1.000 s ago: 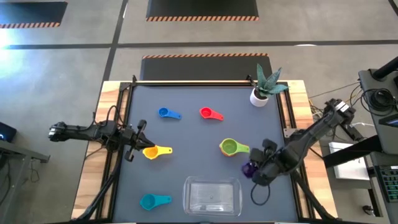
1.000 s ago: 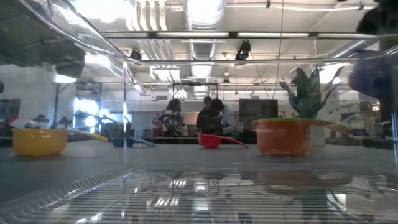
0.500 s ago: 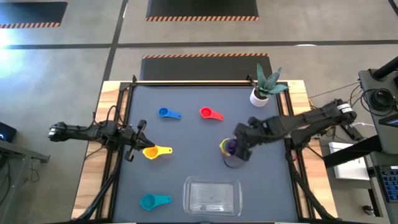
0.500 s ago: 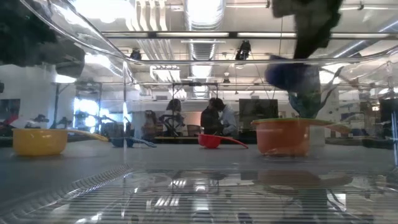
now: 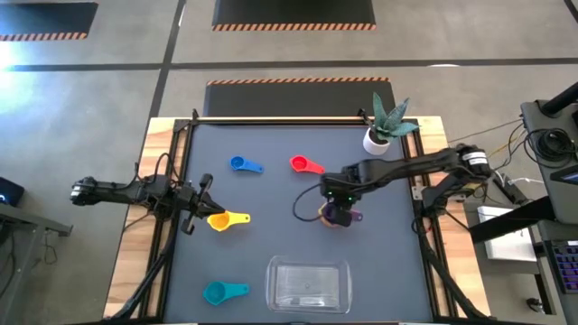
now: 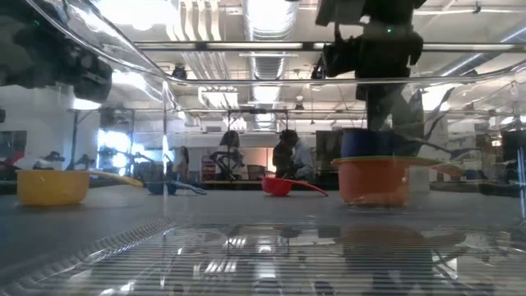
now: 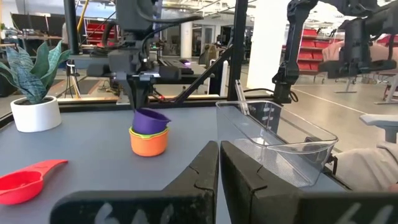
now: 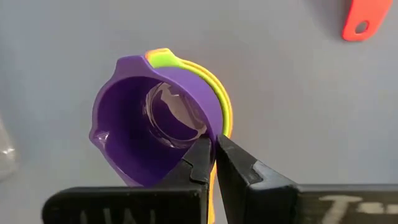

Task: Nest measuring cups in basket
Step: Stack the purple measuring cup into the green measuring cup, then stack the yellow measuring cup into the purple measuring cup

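**Three cups stacked on the bench, none in the basket**

The left pincer (image 5: 200,215) is waiting, fingers nearly together and empty, beside the yellow cup (image 5: 219,220). Teal (image 5: 215,292), blue (image 5: 238,163) and red (image 5: 299,163) cups are lying loose. Mid-bench, the right pincer (image 8: 211,158) is pinching the purple cup (image 7: 150,121), tilted, into green-on-orange. The basket (image 5: 309,284) is sitting empty by the near edge.

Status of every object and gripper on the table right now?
Purple cup: tilted in the green cup, rim pinched by the right gripper.
Green cup: nested in the orange cup.
Orange cup: upright on the table.
Yellow cup: loose, by the left gripper.
Blue cup, red cup, teal cup: loose, apart.
Basket: upright, no cups inside.
Left gripper: shut, idle.
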Available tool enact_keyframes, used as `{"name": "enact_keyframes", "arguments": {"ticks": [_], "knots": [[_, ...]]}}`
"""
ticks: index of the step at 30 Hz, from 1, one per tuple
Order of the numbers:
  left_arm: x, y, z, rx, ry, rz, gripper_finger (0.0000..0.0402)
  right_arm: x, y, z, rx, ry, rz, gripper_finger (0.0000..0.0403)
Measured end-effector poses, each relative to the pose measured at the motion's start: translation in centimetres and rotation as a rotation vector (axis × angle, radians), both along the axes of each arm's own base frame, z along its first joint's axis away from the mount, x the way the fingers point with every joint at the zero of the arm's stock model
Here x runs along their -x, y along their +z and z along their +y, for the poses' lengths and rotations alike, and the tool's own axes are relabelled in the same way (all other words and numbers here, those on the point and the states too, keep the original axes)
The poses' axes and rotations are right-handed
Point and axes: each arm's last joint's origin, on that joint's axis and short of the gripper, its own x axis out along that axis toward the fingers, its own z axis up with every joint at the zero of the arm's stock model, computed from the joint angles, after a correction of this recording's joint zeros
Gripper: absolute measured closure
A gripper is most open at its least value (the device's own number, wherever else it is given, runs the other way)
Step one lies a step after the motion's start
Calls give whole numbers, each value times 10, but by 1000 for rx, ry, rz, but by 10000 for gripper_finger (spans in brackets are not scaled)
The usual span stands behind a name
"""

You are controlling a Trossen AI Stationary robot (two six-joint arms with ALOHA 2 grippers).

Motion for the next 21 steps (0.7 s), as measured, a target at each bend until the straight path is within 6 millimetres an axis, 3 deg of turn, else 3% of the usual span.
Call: {"name": "enact_keyframes", "arguments": {"ticks": [7, 16, 21], "knots": [[0, 0, 0, 0, 0, 0, 402, -4, 1, -2, 2, 5, -5, 367], [0, 0, 0, 0, 0, 0, 402, 5, 24, -2, 26, -3, -73, 265], [0, 0, 0, 0, 0, 0, 402, 7, 36, -5, 113, -20, -139, 233]]}}
